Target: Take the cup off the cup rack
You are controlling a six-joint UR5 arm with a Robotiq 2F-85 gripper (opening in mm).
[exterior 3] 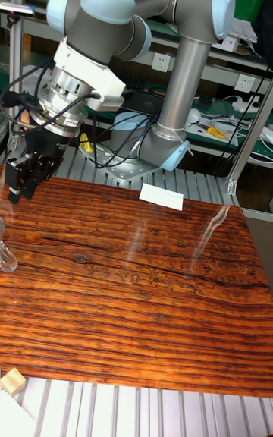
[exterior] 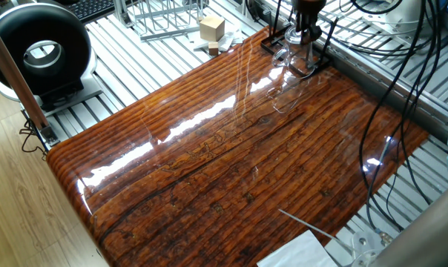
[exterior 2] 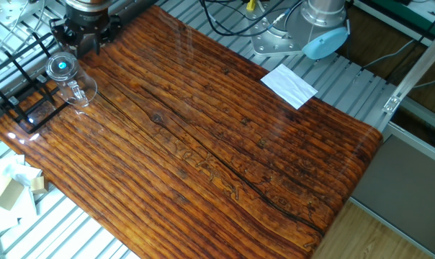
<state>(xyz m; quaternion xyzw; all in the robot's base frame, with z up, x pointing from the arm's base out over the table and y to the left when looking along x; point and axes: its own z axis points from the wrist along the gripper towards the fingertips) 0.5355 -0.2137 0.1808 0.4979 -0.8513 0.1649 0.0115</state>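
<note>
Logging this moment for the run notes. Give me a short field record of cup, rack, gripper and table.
cup: clear glass mug, upside down on the cup rack, handle toward the table's middle
cup rack: black wire frame at the table's corner
gripper: hangs close beside the cup, not holding it; fingers' gap unclear
table: glossy wooden top; white paper near the arm's base
</note>
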